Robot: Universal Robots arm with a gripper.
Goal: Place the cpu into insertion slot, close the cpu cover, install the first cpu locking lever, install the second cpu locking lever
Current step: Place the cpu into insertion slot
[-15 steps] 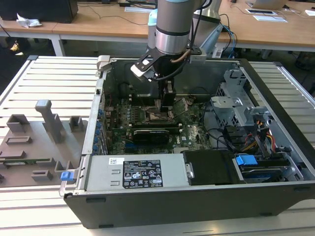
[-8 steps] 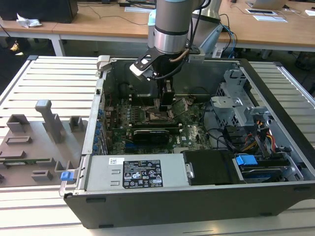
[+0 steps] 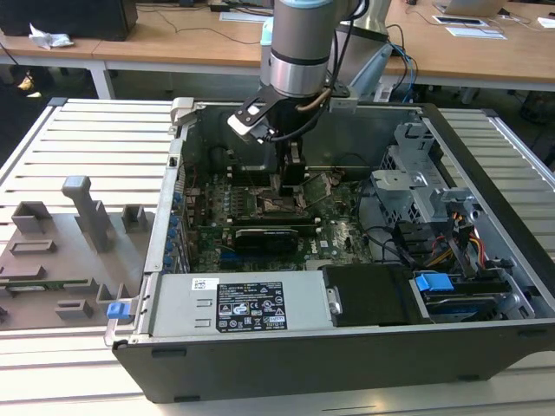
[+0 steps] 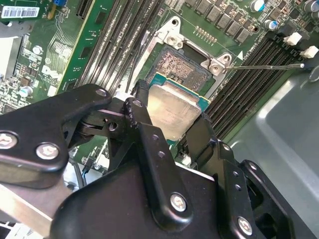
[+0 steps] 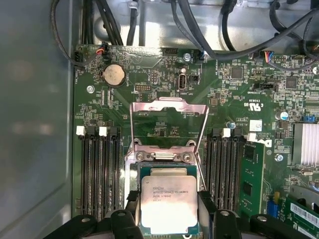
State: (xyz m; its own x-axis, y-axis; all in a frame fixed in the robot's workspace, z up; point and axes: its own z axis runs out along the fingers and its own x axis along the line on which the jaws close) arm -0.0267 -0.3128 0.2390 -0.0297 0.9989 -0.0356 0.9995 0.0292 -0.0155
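Your end effector is clamped on the cpu, which hangs just over the slot, perhaps touching it, with the cover open beyond; if the cpu goes in tilted or off its corners, you could bend pins.

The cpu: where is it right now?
In both wrist views the cpu is gripped between the tool's fingers over the insertion slot, the open cpu cover just beyond, memory slots on either side.
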